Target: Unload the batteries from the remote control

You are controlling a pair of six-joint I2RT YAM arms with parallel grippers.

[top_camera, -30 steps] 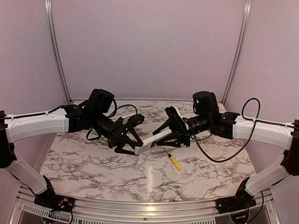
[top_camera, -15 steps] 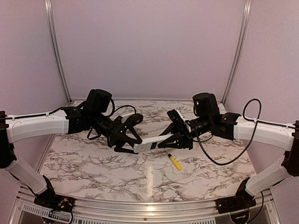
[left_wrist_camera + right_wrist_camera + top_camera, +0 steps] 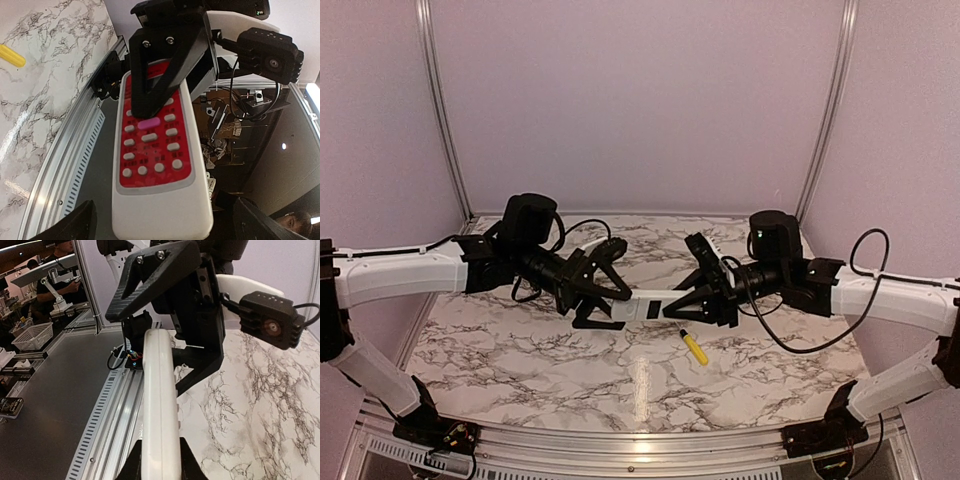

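The slim white remote control (image 3: pixel 642 306) hangs level above the table between both arms. My right gripper (image 3: pixel 684 304) is shut on its right end; in the right wrist view the remote control (image 3: pixel 159 390) runs edge-on out of that gripper (image 3: pixel 159 468). My left gripper (image 3: pixel 612 290) stands open around the left end, fingers clear of it. The left wrist view shows the red button panel (image 3: pixel 152 145) facing that camera, with the left gripper (image 3: pixel 167 226) spread wide on either side of the near end. The batteries are hidden.
A yellow-handled screwdriver (image 3: pixel 694 347) lies on the marble table (image 3: pixel 520 350) just below the right gripper; the same screwdriver (image 3: pixel 11 55) shows in the left wrist view. The table's aluminium front rail (image 3: pixel 620 445) runs along the near edge.
The left gripper has opened and let go of the remote. The right gripper has shut on its other end, and the remote has swung from tilted to level.
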